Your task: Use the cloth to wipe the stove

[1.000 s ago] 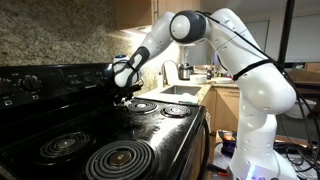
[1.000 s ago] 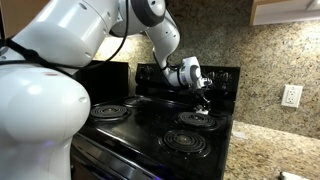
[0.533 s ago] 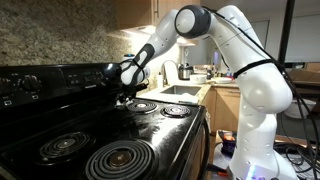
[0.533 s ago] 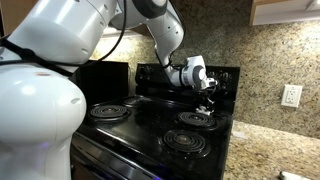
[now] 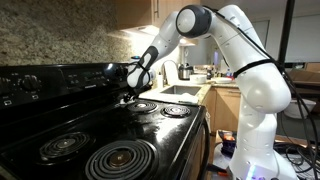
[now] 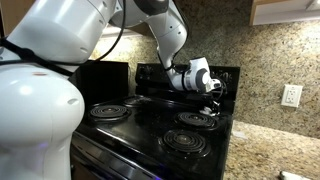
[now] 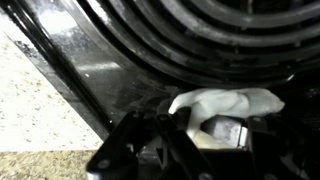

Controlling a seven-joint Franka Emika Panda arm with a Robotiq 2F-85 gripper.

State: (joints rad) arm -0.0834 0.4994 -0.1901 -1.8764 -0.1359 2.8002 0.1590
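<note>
One cloth (image 7: 225, 103), long axis sideways in wrist view, in clenched end effector (image 7: 196, 127)

In the wrist view the gripper (image 7: 215, 128) is a dark blur along the bottom edge. Its fingers cover the lower part of the cloth (image 7: 228, 102), so the grip itself is hard to see. A coil (image 7: 200, 40) runs off the top edge. In the first exterior view the cloth is barely visible; in the second it is a small white patch under the gripper. In an exterior view the arm (image 6: 40, 100) hides part of the stove (image 6: 150, 130). The front burner (image 5: 118, 163) is cut by the bottom edge.
</note>
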